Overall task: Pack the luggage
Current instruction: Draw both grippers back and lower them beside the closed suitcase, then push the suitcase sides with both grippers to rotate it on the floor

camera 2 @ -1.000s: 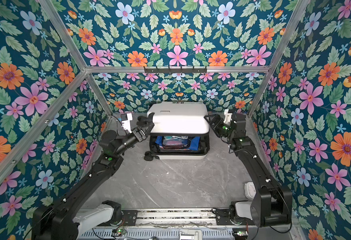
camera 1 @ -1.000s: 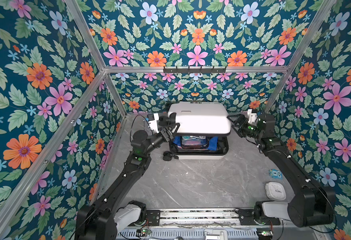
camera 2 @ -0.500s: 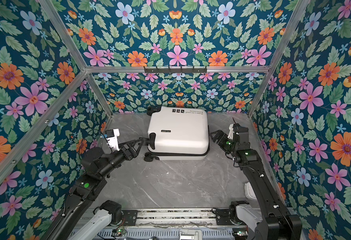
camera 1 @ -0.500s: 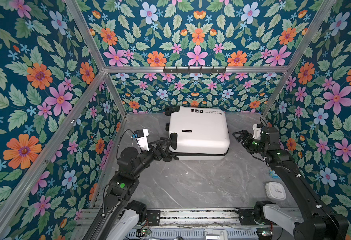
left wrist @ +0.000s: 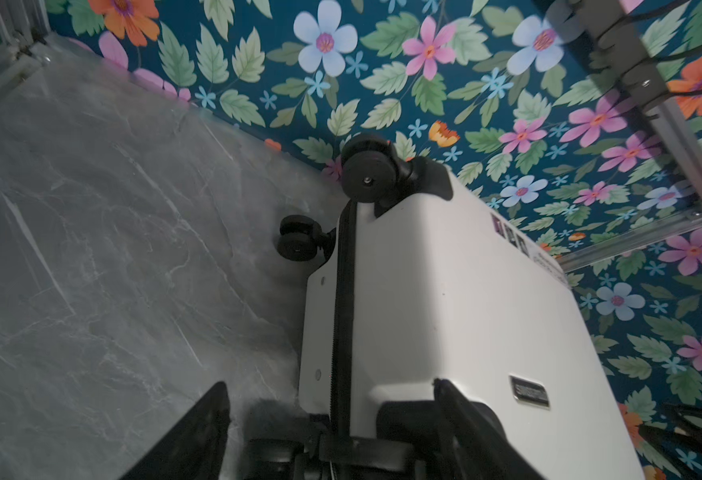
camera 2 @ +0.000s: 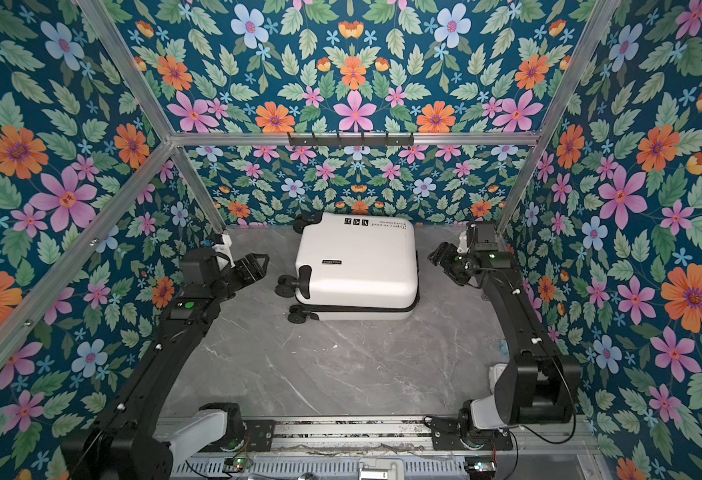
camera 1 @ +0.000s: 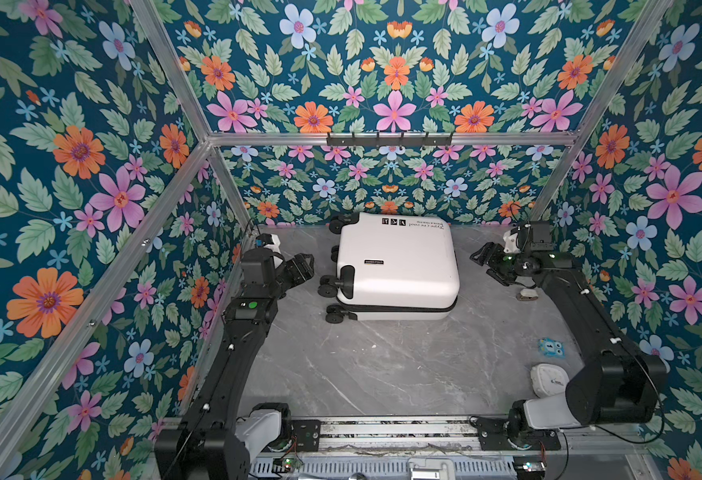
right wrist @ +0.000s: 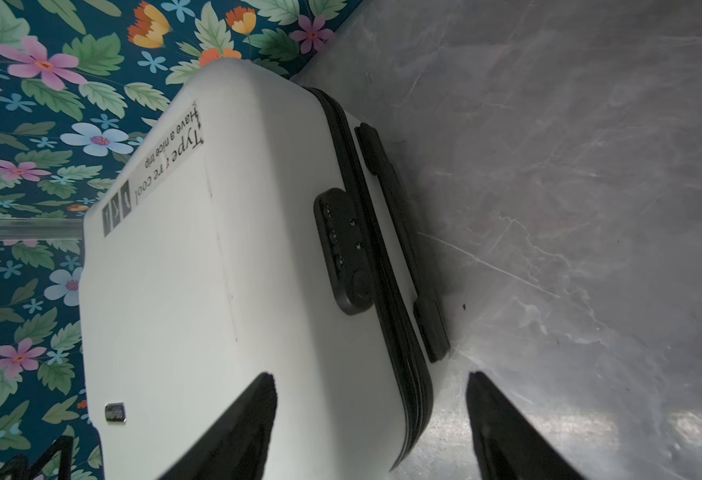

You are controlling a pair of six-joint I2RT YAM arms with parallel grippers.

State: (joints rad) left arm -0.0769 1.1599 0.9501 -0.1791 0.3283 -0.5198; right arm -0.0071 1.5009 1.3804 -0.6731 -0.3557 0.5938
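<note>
Closed luggage (camera 1: 397, 266) lies near the back wall (camera 1: 382, 187), grey tabletop (camera 1: 382, 365) stretching in front.

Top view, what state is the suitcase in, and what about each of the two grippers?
luggage: shut, lying flat on the table.
left gripper: open, empty, apart from the luggage.
right gripper: open, empty, apart from the luggage.

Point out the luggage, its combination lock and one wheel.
luggage (camera 1: 399, 266): in a top view, centre of white shell.
combination lock (right wrist: 343, 249): right wrist view, black housing.
wheel (left wrist: 367, 175): left wrist view, flat face.
</note>
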